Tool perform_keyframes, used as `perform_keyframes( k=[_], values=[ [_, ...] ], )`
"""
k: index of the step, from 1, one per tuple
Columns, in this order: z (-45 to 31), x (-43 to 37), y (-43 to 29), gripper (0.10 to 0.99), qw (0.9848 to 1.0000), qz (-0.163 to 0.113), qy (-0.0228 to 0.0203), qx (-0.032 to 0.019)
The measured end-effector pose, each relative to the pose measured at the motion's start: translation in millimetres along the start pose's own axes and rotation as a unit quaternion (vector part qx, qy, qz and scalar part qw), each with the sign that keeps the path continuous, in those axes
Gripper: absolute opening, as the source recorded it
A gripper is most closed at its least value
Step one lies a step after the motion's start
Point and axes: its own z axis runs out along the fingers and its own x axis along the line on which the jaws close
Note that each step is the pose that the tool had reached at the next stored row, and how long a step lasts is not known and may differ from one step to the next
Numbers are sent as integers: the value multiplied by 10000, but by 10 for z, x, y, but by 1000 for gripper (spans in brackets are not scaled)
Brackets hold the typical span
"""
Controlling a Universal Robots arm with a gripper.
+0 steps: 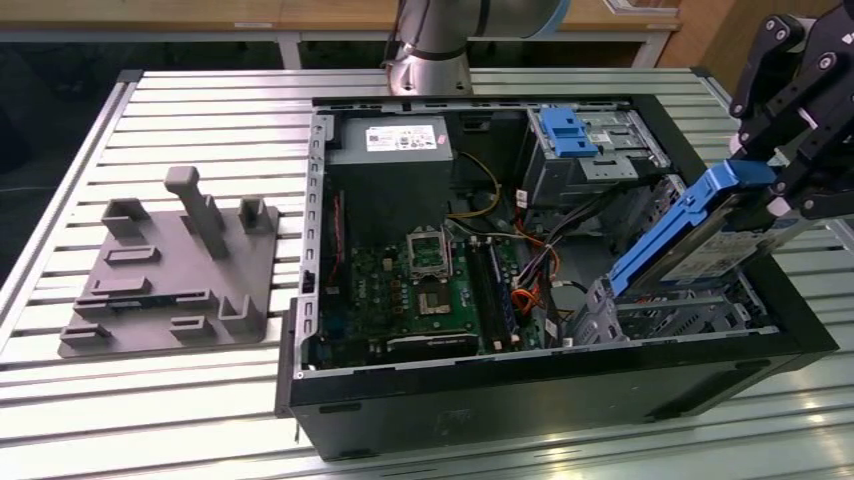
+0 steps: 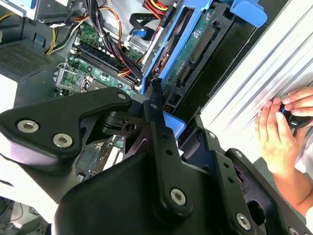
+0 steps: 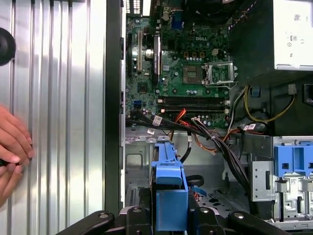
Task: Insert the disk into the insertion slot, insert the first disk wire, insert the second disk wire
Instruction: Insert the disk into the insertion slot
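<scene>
Far right of frame, the claw (image 1: 766, 186) clamps the disk (image 1: 694, 235), its long axis slanting down-left toward the slot (image 1: 694, 322).

The arm (image 1: 427, 45) is a smooth silver-grey tube ending in a stepped ring, with a pale blue-grey cap (image 1: 534, 12) on the joint above it. The gripper (image 1: 774, 180) is mostly matte black, built from flat, angular link bars with rounded ends that are pinned one over another. In the second wrist view its link bars (image 2: 161, 161) carry round silver screw heads (image 2: 177, 197) with socket centres, 2 of them side by side on 1 broad rounded plate (image 2: 73, 117).
</scene>
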Motion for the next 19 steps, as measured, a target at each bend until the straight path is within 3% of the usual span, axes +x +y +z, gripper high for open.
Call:
perform_keyframes(
  k=[19],
  values=[
    [94, 6, -10, 361, 10000, 0, -1, 0]
  ],
)
